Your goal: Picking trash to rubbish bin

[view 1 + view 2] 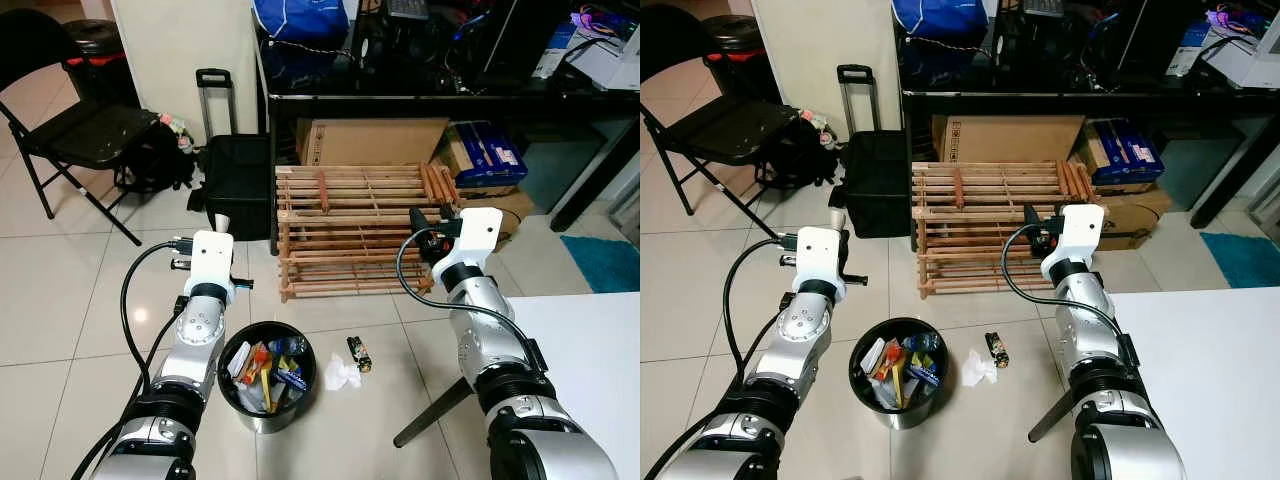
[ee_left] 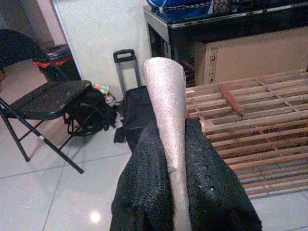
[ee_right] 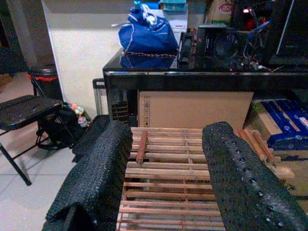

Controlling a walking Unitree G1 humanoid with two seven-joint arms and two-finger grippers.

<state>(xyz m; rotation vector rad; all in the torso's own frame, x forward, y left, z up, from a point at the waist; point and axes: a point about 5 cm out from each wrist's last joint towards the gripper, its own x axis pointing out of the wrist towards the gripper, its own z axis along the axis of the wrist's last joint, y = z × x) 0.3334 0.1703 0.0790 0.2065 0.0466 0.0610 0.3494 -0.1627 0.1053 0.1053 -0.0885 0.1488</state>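
Note:
A round black bin (image 1: 303,351) stands on the tiled floor between my arms, holding several colourful wrappers. To its right on the floor lie a crumpled white tissue (image 1: 340,373) and a small dark wrapper (image 1: 359,353). My left gripper (image 2: 168,132) is raised above and behind the bin, shut on a pale paper cone (image 2: 166,101) that sticks out past the fingers; the cone's tip (image 1: 221,222) shows above the wrist. My right gripper (image 3: 166,139) is held up to the right and open, with nothing between its fingers.
A wooden slatted rack (image 1: 360,230) lies on the floor ahead under a black table (image 1: 420,98). A black suitcase (image 1: 238,180) and a folding chair (image 1: 70,125) stand at the left. A white surface (image 1: 585,340) borders my right side.

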